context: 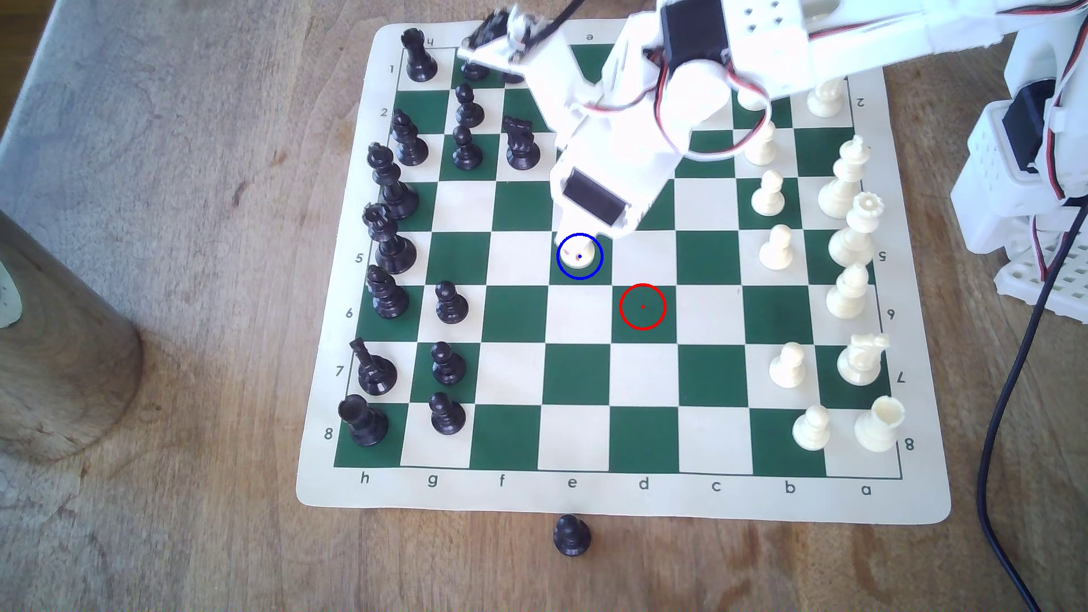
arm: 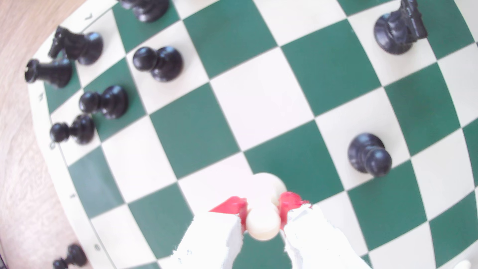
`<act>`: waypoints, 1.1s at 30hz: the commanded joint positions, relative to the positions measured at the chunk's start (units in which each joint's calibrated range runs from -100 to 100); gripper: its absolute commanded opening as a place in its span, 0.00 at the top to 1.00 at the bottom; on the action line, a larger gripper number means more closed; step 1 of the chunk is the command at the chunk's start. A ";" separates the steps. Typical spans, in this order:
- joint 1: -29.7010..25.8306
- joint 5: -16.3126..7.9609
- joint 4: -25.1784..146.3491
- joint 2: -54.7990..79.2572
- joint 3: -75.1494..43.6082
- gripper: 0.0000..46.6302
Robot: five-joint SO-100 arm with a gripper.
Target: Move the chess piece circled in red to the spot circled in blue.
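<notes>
I see the counter (context: 176,294) carrying the chess mat (context: 624,500), with black pieces down the exterior view's left and white ones down its right; one black pawn (context: 571,535) sits off the mat on the wood. My arm (context: 706,70) reaches in from the exterior view's right, over the middle of the board. The red-ringed square (context: 642,306) is bare. The spot (context: 580,272), ringed in blue, lies diagonally next to it, and the chess piece (context: 572,254) shows inside that ring under the wrist housing.

In the wrist view the tool (arm: 263,216) has its red pads (arm: 288,204) pressed against the pawn's (arm: 263,225) neck from both sides, so I judge it clamped on the piece. I cannot tell whether the base is flat on the green or a little above it.

The risks I see: opening while the base is off the mat could let the pawn drop and topple. A pad that sticks could drag it off centre. Lifting away at a slant could clip the ball head and knock the piece toward the nearby black pawn (arm: 368,155)
</notes>
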 commanded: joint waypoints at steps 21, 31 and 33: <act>1.75 1.81 -3.00 4.67 -5.17 0.99; 2.92 2.39 -3.57 4.42 -4.80 0.98; 2.92 2.39 -3.57 4.67 -4.62 0.79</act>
